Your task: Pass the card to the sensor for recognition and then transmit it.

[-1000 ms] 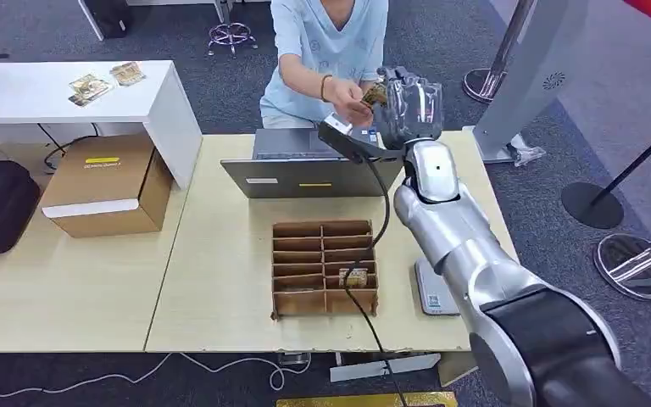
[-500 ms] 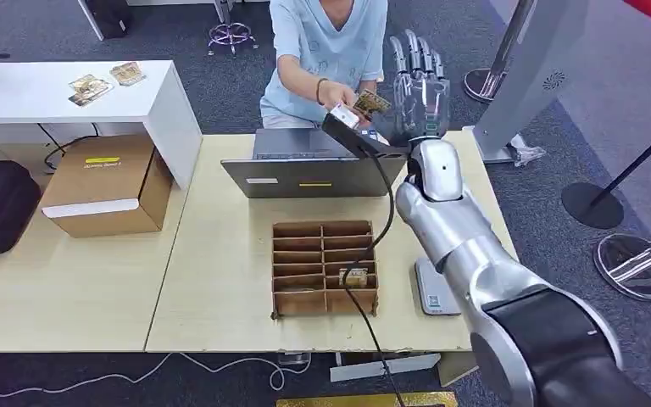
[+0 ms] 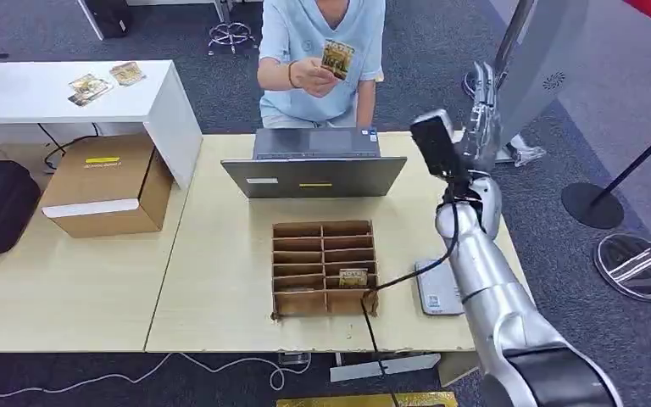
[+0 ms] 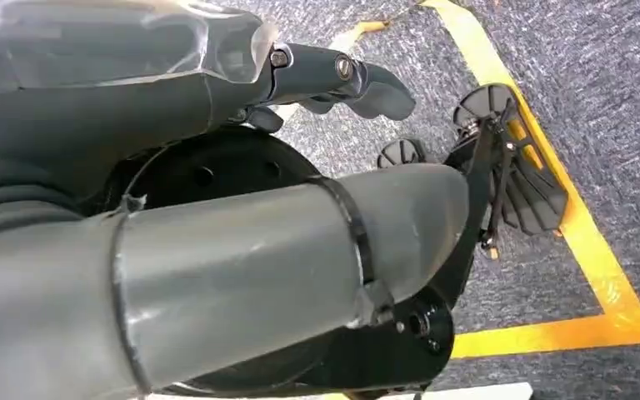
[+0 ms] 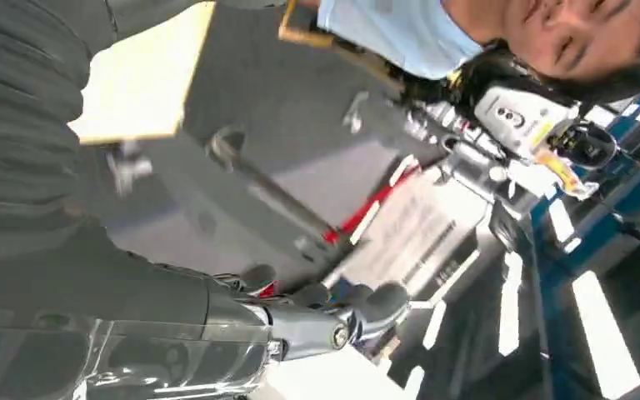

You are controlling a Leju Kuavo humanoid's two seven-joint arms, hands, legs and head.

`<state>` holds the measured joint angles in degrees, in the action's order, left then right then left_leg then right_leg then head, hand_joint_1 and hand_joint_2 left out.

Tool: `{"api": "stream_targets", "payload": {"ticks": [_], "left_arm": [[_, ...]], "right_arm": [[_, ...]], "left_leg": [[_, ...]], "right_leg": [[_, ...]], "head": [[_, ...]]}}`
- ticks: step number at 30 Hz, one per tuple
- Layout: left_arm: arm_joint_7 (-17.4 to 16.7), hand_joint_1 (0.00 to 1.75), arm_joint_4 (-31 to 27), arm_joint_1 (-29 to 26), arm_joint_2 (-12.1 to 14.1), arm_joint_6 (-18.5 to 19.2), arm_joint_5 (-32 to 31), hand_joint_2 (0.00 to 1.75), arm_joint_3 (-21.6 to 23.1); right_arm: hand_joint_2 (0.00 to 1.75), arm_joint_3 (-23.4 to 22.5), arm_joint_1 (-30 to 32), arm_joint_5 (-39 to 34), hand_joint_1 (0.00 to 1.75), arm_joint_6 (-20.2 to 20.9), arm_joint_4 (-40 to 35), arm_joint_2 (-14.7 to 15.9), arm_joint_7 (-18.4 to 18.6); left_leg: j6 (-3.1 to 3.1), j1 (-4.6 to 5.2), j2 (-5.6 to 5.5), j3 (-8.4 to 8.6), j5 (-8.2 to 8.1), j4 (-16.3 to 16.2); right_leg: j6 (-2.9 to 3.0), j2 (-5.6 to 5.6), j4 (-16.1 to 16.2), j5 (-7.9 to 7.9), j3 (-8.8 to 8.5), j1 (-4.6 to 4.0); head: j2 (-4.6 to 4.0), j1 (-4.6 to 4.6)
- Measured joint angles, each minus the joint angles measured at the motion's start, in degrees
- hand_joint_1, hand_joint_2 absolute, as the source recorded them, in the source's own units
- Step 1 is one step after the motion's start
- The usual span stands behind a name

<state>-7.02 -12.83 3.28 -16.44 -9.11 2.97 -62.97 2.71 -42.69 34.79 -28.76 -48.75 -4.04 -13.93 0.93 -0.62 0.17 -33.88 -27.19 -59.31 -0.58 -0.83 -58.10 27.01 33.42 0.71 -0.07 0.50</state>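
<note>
A person behind the table holds the card (image 3: 337,58) upright in front of their chest. My right hand (image 3: 481,119) is raised over the table's far right corner, well to the right of the card, with its fingers stretched out and apart and nothing in them. In the right wrist view the same hand (image 5: 300,321) is bare. The flat grey sensor (image 3: 437,292) lies on the table near the right edge, beside my right forearm. My left hand (image 4: 333,79) hangs over the floor and holds nothing.
A cardboard divider tray (image 3: 325,267) in the table's middle holds one card (image 3: 353,277). An open laptop (image 3: 314,165) sits behind it. At the left stand a cardboard box (image 3: 106,182) and a white desk (image 3: 51,93) with more cards. Stanchion bases (image 3: 593,203) stand at the right.
My right hand let go of the card into the person's hand, opened, then swung right and away. The person lifted the card up to chest height.
</note>
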Motion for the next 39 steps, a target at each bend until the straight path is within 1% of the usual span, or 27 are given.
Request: {"api": "stream_targets", "payload": {"ticks": [4,7,10,17,18,19,20,21,22,25,28,30,33,37,39], "left_arm": [[0.37,0.00,0.00,-0.17,-0.26,0.37,0.37,0.00,-0.07],[1.05,0.00,0.00,-0.24,-0.37,0.55,0.90,0.00,-0.13],[1.60,0.00,0.00,-0.43,-0.61,1.01,1.57,0.00,-0.33],[1.88,0.00,0.00,-0.49,-0.70,1.22,1.81,0.00,-0.44],[2.29,0.00,0.00,-0.62,-0.79,1.72,2.16,0.00,-0.59],[2.36,0.00,0.00,-0.68,-0.79,2.05,2.27,0.00,-0.59],[2.60,0.00,0.00,-0.75,-0.79,2.77,2.51,0.00,-0.61],[3.30,0.00,0.00,-0.77,-0.79,3.56,3.34,0.00,-0.70],[3.30,0.00,0.00,-0.89,-0.76,4.15,3.56,0.00,-0.83],[3.30,0.00,-0.02,-1.12,-0.70,5.29,3.47,0.00,-1.14],[2.84,0.00,0.00,-1.21,-0.55,5.86,2.34,0.00,-1.14],[2.73,0.00,0.00,-1.21,-0.52,5.90,1.75,0.00,-1.14],[3.08,0.00,0.00,-1.14,-0.57,4.92,1.66,0.00,-1.14],[3.10,0.00,0.00,-1.16,-0.85,4.90,1.14,0.00,-1.14],[3.37,0.00,-0.02,-1.17,-1.03,4.68,1.18,0.00,-1.14]], "right_arm": [[1.75,-2.16,4.49,-10.34,0.00,4.72,-5.99,1.99,-3.65],[1.75,-3.63,7.77,-17.65,0.00,7.94,-9.82,3.67,-5.37],[1.75,-5.31,12.95,-26.36,0.00,12.68,-14.25,5.40,-6.69],[1.75,-5.72,14.34,-28.39,0.00,13.95,-15.46,5.72,-6.86],[1.75,-6.38,17.08,-31.67,0.00,16.07,-17.54,6.14,-7.08],[1.75,-6.60,18.37,-32.87,0.00,16.83,-18.27,6.29,-7.14],[1.75,-7.42,21.45,-36.67,0.00,19.65,-20.96,6.60,-7.23],[1.75,-8.81,30.05,-42.37,0.00,24.85,-28.24,6.86,-6.99],[1.75,-8.96,35.68,-42.83,0.00,26.53,-33.27,6.75,-6.77],[1.75,-8.89,42.72,-41.32,0.00,26.77,-39.70,5.46,-7.74],[1.75,-7.89,47.93,-42.33,0.00,27.97,-46.80,2.33,-10.23],[1.75,-6.60,49.69,-40.09,0.00,27.69,-49.81,1.09,-11.06],[1.75,-4.41,50.60,-37.36,0.00,27.53,-52.47,0.02,-11.60],[1.75,-1.95,50.45,-27.24,0.00,23.88,-53.06,-0.39,-10.36],[1.75,-0.72,50.26,-21.46,0.00,20.84,-52.91,-0.64,-9.20]], "left_leg": [[0.00,0.01,-0.01,0.00,0.00,0.00],[0.00,0.00,-0.01,0.00,0.00,0.00],[-0.02,0.00,-0.06,0.01,-0.04,0.00],[-0.02,0.00,-0.07,0.00,-0.04,0.00],[-0.01,0.00,-0.08,-0.02,-0.05,0.00],[-0.02,0.00,-0.08,-0.02,-0.05,0.00],[-0.04,0.00,-0.08,-0.03,-0.07,0.00],[-0.02,0.00,-0.07,-0.03,-0.14,0.02],[-0.07,0.00,-0.12,-0.05,-0.17,0.03],[0.00,0.00,-0.11,-0.07,-0.22,0.05],[0.03,-0.01,-0.06,-0.04,-0.24,0.07],[0.04,-0.01,-0.01,-0.03,-0.25,0.07],[0.05,-0.01,-0.01,-0.02,-0.25,0.07],[0.03,0.00,0.00,0.00,-0.23,0.06],[0.03,0.02,-0.01,0.01,-0.23,0.06]], "right_leg": [[0.00,-0.01,0.00,0.00,0.01,0.01],[0.00,-0.01,0.01,0.01,0.01,0.00],[-0.03,-0.05,0.02,0.04,-0.01,0.00],[-0.03,-0.06,0.02,0.04,-0.01,0.00],[-0.03,-0.06,0.02,0.05,0.01,0.00],[-0.03,-0.06,0.02,0.05,0.01,0.00],[-0.03,-0.06,0.03,0.07,0.02,0.00],[-0.04,-0.06,0.03,0.11,0.03,0.00],[-0.04,-0.12,0.03,0.18,0.01,0.00],[-0.06,-0.11,0.01,0.22,0.02,0.00],[0.01,-0.06,0.00,0.27,0.02,-0.01],[0.01,-0.01,-0.01,0.28,0.02,-0.01],[0.02,0.00,-0.01,0.29,0.00,-0.01],[0.00,-0.01,-0.01,0.26,-0.04,0.01],[-0.01,-0.01,0.00,0.25,-0.04,0.02]], "head": [[0.00,-0.02],[0.00,0.02],[0.00,0.02],[0.00,-0.02],[0.00,0.02],[0.00,0.00],[0.00,0.00],[0.00,0.00],[0.00,0.00],[0.00,0.00],[0.00,0.00],[0.00,0.00],[0.00,0.00],[0.00,0.02],[0.00,0.00]]}}
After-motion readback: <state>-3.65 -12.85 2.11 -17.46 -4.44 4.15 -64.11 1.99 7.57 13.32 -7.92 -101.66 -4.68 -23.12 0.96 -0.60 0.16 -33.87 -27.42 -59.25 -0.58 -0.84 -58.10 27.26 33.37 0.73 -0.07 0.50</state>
